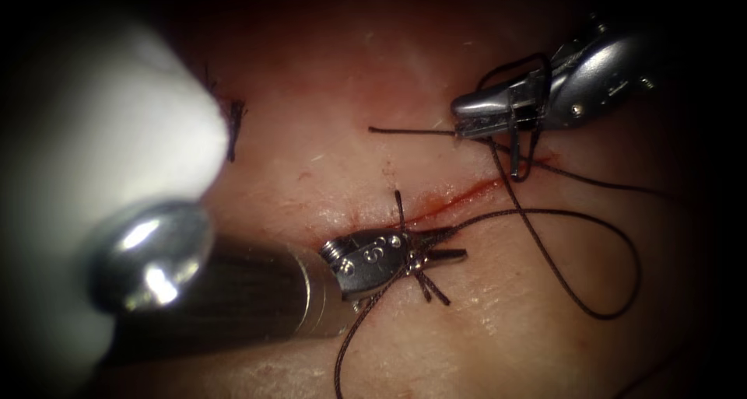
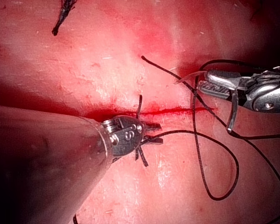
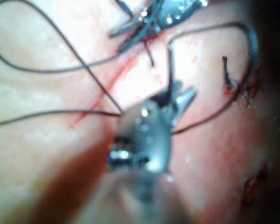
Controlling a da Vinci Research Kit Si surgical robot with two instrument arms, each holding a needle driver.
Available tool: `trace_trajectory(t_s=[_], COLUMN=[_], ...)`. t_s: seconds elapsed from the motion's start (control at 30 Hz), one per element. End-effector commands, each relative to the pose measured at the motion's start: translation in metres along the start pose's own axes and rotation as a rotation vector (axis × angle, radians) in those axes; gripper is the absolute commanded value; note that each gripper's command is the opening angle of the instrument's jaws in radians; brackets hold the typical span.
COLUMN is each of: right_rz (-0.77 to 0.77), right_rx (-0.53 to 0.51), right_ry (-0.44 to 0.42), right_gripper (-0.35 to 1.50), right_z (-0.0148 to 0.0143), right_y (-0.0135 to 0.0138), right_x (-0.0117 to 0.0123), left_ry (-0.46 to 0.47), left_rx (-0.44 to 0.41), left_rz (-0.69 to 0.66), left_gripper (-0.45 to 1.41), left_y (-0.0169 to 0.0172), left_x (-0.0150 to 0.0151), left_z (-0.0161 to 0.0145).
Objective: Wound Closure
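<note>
My left hand [image 1: 436, 253] sits at the knot [image 1: 420, 267] on the cut [image 1: 459, 197], jaws open by the thread [image 1: 591, 220] just there. My right hand [image 1: 498, 107], up on the right of the cut, is clamped on the needle [image 1: 515, 146], which hangs clear of the tissue [image 1: 327, 96]. Thread lies looped round that hand; I judge it could snag the needle or drag the knot loose if either hand pulls unevenly.
</note>
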Motion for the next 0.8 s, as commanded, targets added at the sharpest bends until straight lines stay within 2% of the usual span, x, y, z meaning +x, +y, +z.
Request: trace_trajectory(t_s=[0.03,0.3,0.43,0.63,0.8], right_rz=[0.000,-0.005,-0.015,-0.018,0.003], right_rx=[0.001,0.018,0.032,0.062,0.074], right_ry=[0.005,0.017,0.094,0.155,0.178], right_gripper=[-0.35,-0.35,-0.35,-0.35,-0.35], right_z=[0.0011,0.0014,0.0018,0.0024,0.0026], right_y=[-0.0004,-0.0008,-0.0012,-0.0023,-0.0029], right_x=[-0.0002,-0.0006,-0.0002,-0.0002,-0.0006], left_ry=[-0.001,0.001,0.005,0.007,0.007], left_rx=[-0.001,0.005,0.016,0.012,0.012], left_rz=[-0.005,-0.010,-0.014,-0.032,-0.038], left_gripper=[0.22,0.22,0.21,0.21,0.21], left_y=[0.0005,0.0006,0.0001,-0.0004,-0.0006], left_x=[-0.0008,-0.0001,0.0005,0.0001,-0.0005], left_z=[0.0007,0.0016,0.0030,0.0050,0.0054])
